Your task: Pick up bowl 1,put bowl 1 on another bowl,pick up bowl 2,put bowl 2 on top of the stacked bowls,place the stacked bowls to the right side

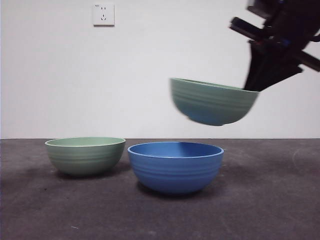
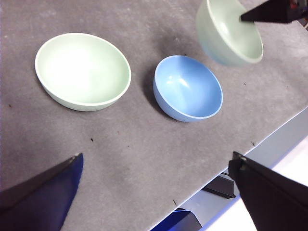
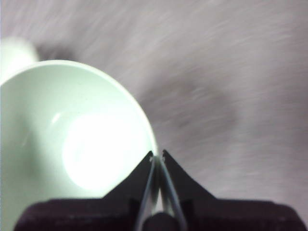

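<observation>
The blue bowl (image 1: 175,166) (image 2: 188,88) rests on the dark table near the middle. A pale green bowl (image 1: 214,101) (image 2: 229,32) (image 3: 72,144) hangs tilted in the air above it and a little to the right. My right gripper (image 1: 250,86) (image 3: 158,156) is shut on that bowl's rim, coming in from the upper right of the front view. The other pale green bowl (image 1: 85,155) (image 2: 83,70) stands on the table left of the blue one. My left gripper (image 2: 156,166) is open, high above the table, holding nothing.
A white wall with a socket (image 1: 103,14) closes off the back. The table's near edge (image 2: 269,137) shows in the left wrist view, with floor beyond it.
</observation>
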You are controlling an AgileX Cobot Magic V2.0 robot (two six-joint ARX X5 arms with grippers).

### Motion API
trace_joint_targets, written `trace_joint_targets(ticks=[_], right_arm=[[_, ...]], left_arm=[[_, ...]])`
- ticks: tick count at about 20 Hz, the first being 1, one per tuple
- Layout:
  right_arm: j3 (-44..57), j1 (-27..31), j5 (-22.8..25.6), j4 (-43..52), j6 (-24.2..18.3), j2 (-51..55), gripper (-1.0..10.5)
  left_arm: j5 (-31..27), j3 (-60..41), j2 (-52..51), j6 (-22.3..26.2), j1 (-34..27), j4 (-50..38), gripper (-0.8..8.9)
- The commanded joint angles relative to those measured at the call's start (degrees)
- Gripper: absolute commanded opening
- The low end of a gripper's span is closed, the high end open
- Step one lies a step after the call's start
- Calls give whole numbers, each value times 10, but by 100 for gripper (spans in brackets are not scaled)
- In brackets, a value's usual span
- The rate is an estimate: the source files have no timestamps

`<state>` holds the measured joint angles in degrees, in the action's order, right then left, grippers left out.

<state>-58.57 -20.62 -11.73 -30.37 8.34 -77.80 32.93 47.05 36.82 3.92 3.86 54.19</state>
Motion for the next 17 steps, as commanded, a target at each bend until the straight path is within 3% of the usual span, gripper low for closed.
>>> trace_joint_targets(ticks=[1,3,13,17], right_arm=[[0,-40,17,6,-2,-16,-17],[0,-65,44,5,-2,-38,-17],[0,-97,46,23,-16,-123,-8],[0,-102,43,26,-16,-123,201]], left_arm=[[0,3,4,2,-1,-6,688],[0,3,5,2,-1,-6,688],[0,3,5,2,-1,-6,687],[-1,3,6,2,-1,-7,688]])
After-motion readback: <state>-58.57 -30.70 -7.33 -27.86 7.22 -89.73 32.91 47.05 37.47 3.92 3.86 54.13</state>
